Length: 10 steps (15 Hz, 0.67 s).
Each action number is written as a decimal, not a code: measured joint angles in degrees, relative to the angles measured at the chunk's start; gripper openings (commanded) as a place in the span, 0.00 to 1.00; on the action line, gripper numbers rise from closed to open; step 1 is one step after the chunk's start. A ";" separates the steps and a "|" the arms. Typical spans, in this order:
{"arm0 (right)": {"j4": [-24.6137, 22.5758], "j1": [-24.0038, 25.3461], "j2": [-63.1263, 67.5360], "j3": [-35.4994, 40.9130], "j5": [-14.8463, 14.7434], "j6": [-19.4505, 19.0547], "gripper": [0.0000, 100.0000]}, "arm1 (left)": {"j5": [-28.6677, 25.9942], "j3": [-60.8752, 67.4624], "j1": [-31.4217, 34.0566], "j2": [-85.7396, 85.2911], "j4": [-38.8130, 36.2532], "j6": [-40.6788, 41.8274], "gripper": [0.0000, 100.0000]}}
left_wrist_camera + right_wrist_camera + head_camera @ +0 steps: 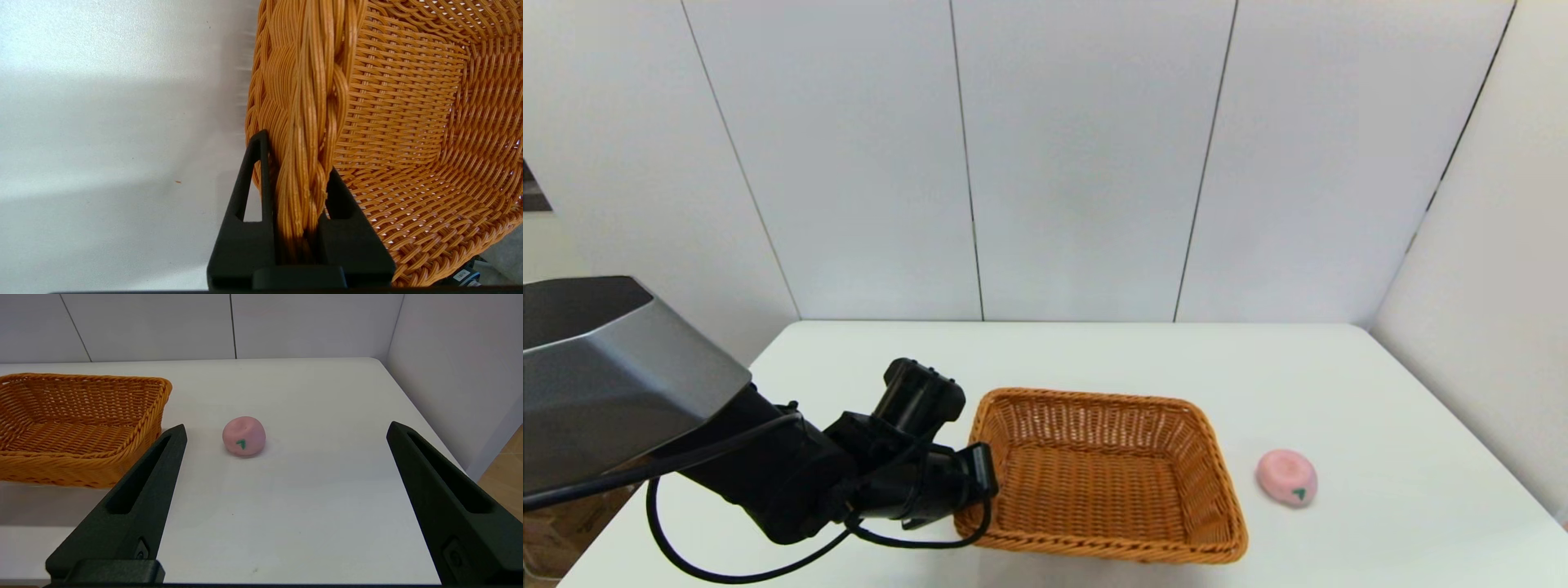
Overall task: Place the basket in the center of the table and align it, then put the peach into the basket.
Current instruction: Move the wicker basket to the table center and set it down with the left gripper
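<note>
**Lower left of the head view: basket still in the left claw's pinch**

Low at the left of the head view, the left gripper (pixel 976 474) reaches in from the frame's left edge and meets the basket (pixel 1103 478) at its left rim. The left wrist view shows its two black fingers (pixel 253 192) pressed onto the braided rim, one outside the wall and one inside. The basket sits lower centre of the head view on the table (pixel 1094 351), its near edge running slightly askew to the table's front. So the placing-and-aligning step looks to be in hand; a small turn to square it, then a release, seems to be what comes next.

Right of the basket, apart from it, the peach (pixel 1287 478) lies on the table at lower right. The right gripper (pixel 286 428) is out of the head view; its own camera shows the fingers spread wide, the peach beyond them. Fetching it would fall to this arm.
</note>
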 measured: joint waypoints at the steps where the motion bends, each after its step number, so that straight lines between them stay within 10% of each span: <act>1: 0.00 0.00 0.00 0.00 0.05 -0.02 1.00 | 0.06 -0.13 0.02 0.12 0.00 -0.06 0.00; 10: 0.00 0.00 0.00 0.00 0.05 0.00 1.00 | 0.96 0.06 0.09 1.74 -4.06 -2.77 0.00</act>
